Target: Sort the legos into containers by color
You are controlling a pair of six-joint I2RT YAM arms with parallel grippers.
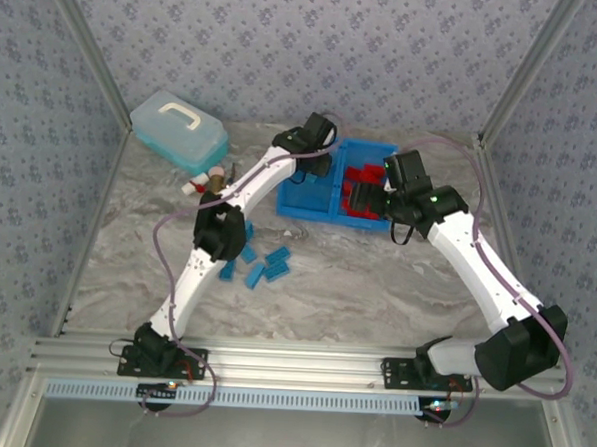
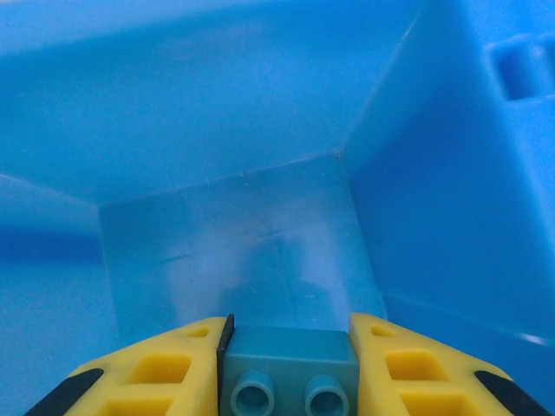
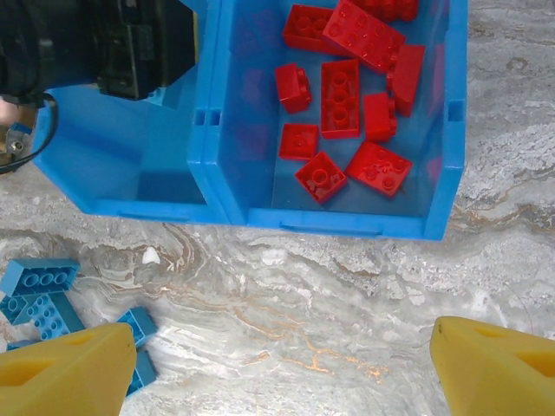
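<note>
In the left wrist view the left claw [image 2: 290,334] sits low inside the bright blue bin [image 2: 217,104], its yellow fingers [image 2: 165,373] closed narrowly against both sides of a small blue brick [image 2: 290,373] at the bottom centre of the frame, studs facing the camera. The bare floor of the compartment spreads out just beyond the brick. From the overhead camera, the bin stands at the upper middle of the marbled bench [image 1: 375,288], and the left arm [image 1: 251,181] stretches up from the lower left into the left compartment [image 1: 302,196]. The right compartment [image 3: 251,139] holds the red legos [image 3: 340,97], about ten of them lying loose across its floor in the upper right of the right wrist view. The right claw [image 3: 277,364] hangs above the bench just in front of the bin, its yellow fingers spread wide to the two lower corners of that frame with nothing between them. A cluster of blue legos [image 1: 261,264] lies on the bench left of centre in the overhead view, below the bin and beside the left arm. A pale blue lidded box [image 1: 178,132] with a white handle rests at the upper left.
</note>
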